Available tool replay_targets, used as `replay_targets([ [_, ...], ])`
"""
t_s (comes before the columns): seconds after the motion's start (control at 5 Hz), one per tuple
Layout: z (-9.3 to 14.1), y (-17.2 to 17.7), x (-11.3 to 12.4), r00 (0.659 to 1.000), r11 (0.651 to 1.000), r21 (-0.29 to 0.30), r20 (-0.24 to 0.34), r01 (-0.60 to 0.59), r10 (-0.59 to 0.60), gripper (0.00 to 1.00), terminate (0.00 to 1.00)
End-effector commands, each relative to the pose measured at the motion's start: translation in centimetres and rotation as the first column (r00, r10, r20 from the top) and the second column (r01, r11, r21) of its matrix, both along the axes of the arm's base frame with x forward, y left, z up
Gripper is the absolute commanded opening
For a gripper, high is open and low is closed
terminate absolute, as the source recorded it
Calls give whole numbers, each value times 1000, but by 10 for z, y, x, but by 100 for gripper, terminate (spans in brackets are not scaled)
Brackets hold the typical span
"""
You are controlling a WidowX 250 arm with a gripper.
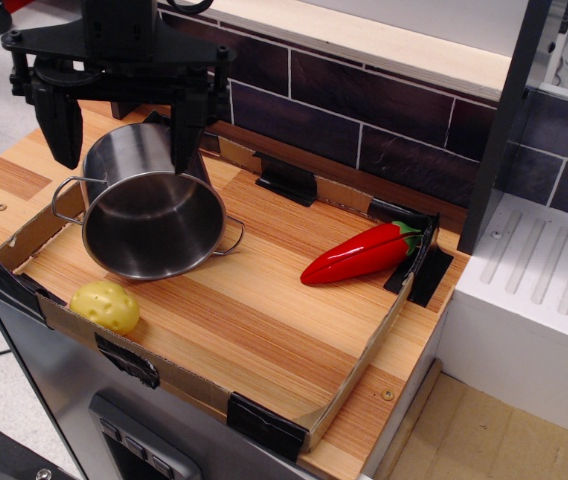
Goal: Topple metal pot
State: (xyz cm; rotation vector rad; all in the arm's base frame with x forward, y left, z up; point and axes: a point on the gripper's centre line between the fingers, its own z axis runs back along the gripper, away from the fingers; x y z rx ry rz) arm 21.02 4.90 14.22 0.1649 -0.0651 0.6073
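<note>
The metal pot (pixel 149 212) lies tipped on its side just below the claw (pixel 122 130), mouth toward the camera, which suggests the toppling is done. The claw hangs above it, fingers spread wide, gripping nothing. Far right of the claw lies a red pepper (pixel 359 253).
</note>
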Motion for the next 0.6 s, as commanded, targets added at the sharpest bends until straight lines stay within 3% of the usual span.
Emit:
replay_targets([
  [0.0,19,3,3,999,1000,8,54,3,-3,100,0],
  [0.2,19,3,3,999,1000,8,54,3,-3,100,0],
  [0.4,19,3,3,999,1000,8,54,3,-3,100,100],
])
